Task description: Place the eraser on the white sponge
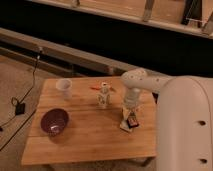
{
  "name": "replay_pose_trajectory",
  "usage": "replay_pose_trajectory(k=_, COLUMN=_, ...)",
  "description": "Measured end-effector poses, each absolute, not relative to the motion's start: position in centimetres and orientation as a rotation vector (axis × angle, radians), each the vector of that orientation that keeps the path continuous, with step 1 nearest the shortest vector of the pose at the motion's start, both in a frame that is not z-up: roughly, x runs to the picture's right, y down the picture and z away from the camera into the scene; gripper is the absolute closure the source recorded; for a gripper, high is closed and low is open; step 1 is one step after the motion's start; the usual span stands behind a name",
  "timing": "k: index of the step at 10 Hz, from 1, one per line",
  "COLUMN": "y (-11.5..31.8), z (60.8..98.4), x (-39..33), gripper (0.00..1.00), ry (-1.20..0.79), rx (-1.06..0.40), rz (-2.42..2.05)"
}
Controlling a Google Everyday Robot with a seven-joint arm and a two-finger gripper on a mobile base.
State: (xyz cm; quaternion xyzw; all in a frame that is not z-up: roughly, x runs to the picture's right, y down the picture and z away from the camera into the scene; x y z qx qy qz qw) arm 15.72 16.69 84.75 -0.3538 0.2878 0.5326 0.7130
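Observation:
The eraser (132,121), a small dark block with a red-orange mark, is at the right side of the wooden table (85,142). It appears to lie on or against the white sponge (125,127), whose pale edge shows just below and left of it. My gripper (129,113) hangs straight down from the white arm (142,82), directly above and touching or nearly touching the eraser. The gripper hides part of the sponge.
A white cup (64,88) stands at the back left. A purple bowl (54,121) is at the front left. A small white bottle-like object (103,95) stands mid-table, with an orange item (95,88) behind it. My white body (185,130) fills the right.

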Motion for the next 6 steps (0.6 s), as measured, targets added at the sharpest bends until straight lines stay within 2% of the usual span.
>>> replay_pose_trajectory(k=1, y=16.7, z=84.82, x=15.74, gripper=0.25, ry=0.639, rx=-0.784, rz=1.181)
replay_pose_trajectory(k=2, y=16.63, z=84.83, x=15.75, gripper=0.2, ry=0.638, rx=-0.783, rz=1.182)
replay_pose_trajectory(k=6, y=16.54, z=84.89, x=15.81, gripper=0.2, ry=0.639, rx=-0.78, rz=1.183)
